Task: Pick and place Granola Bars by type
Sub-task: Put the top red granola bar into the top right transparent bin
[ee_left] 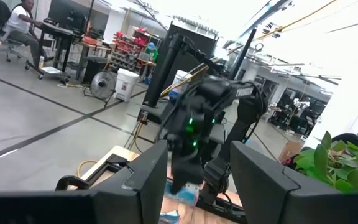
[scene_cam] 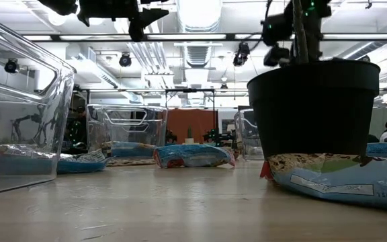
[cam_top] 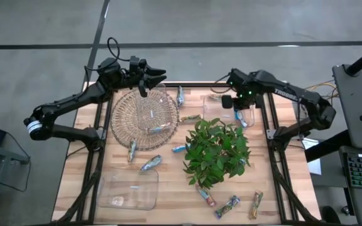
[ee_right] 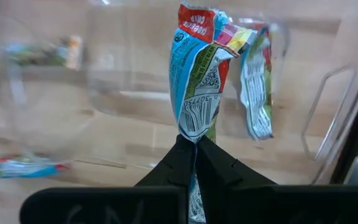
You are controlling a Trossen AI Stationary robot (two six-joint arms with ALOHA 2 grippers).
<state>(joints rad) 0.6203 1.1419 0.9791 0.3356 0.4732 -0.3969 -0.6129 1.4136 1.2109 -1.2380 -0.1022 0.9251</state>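
Your right gripper (ee_right: 194, 155) is pinched fully together on one end of a blue, multicoloured granola bar (ee_right: 197, 87), which hangs from the tips over the clear container (cam_top: 228, 110) at the far right of the surface (cam_top: 168, 188); a second bar (ee_right: 253, 93) of similar wrapper already sits inside. In my judgement the step in hand is the drop into that container: get the dangling end well inside the walls before you part the tips, since the grip is on the crimped seam only and the bar will swing. The wrapper is thin crinkled foil, glossy and slippery, flat at the sealed ends and pillowed in the middle; expect it to slide rather than stand. The container walls are rigid transparent plastic with rounded corners, hard to judge by eye, so take your clearance from the rim. Your left gripper (cam_top: 144, 85) waits above the far edge of the wire basket (cam_top: 121, 125), tips partly apart and holding nothing. That basket is open woven metal, shallow and round, with one bar (cam_top: 159, 129) lying in it. More bars lie loose on the pale wooden planks around the leafy plant (cam_top: 217, 150), whose dark smooth pot (scene_cam: 314, 107) rests on the planks close to a bar (scene_cam: 341, 180). A second clear tub (cam_top: 129, 189) stands at the near left.
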